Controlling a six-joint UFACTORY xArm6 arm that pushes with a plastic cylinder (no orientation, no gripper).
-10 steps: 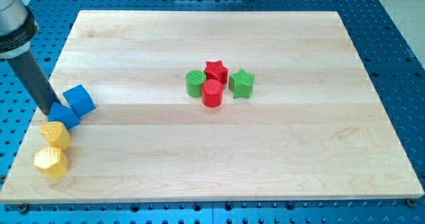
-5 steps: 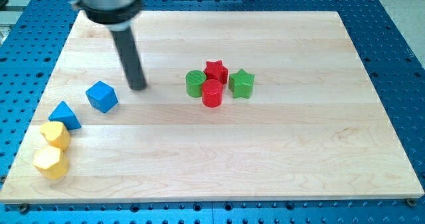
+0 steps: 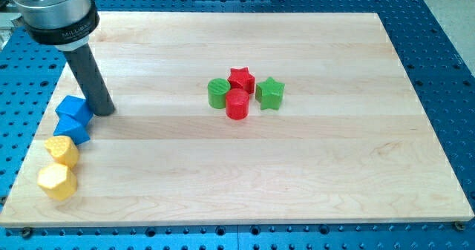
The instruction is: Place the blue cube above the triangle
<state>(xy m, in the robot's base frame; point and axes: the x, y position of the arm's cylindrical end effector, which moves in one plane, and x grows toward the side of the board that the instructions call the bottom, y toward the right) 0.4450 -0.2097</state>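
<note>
The blue cube (image 3: pixel 73 108) sits near the board's left edge, directly above the blue triangle (image 3: pixel 75 130) and touching it. My tip (image 3: pixel 105 110) rests on the board just to the right of the blue cube, close to or touching its right side. The dark rod rises from there toward the view's top left.
A yellow heart and a yellow hexagon lie below the triangle at the lower left. In the middle, a green cylinder (image 3: pixel 218 93), a red star (image 3: pixel 241 79), a red cylinder (image 3: pixel 237 104) and a green star (image 3: pixel 270 93) cluster together. The wooden board (image 3: pixel 297 168) lies on a blue perforated table.
The blue cube moved left and now sits right above the blue triangle. My tip swung from the cube's upper right to its right side.
</note>
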